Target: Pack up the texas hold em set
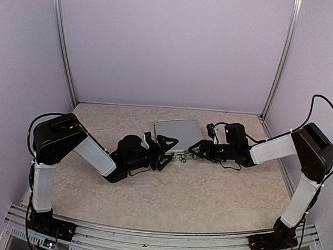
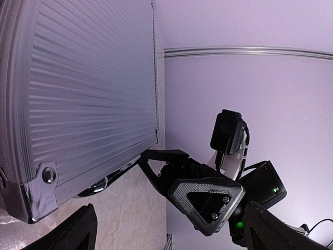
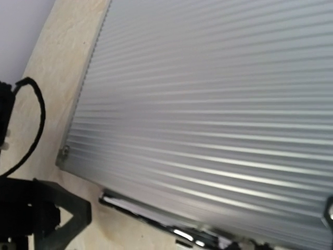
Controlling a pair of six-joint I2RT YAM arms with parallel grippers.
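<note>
Near rail: an aluminium mounting rail [image 1: 158, 239] runs along the near edge of the table [image 1: 207, 196]; both arm bases are bolted to it.
Left arm: it reaches from the left base toward the table centre, forearm low over the surface.
Left gripper [image 1: 169, 151]: jaws spread wide, nothing between them. It sits just beside the near left corner of the case. In the left wrist view its own fingers [image 2: 67, 232] stand at the two bottom corners of the picture.
Right arm: it reaches in from the right base, with a black cable [image 1: 328, 107] looping over its elbow.
Right gripper [image 1: 192, 151]: jaws partly apart, with nothing seen between them. In the left wrist view one fingertip [image 2: 156, 159] meets the near edge of the case; the other finger stands clear of it.
Briefcase [image 1: 176, 134]: silver aluminium with a ribbed lid, lying flat on the table with the lid down.
Briefcase location: centre of the table toward the far wall, between the two grippers.
Corner fitting [image 2: 47, 174]: a chrome cap with one rivet, on the case corner nearest the left wrist camera.
Near edge hardware [image 3: 187, 234]: bright metal fittings along the case edge facing the arms.
Contents: hidden by the lid.
</note>
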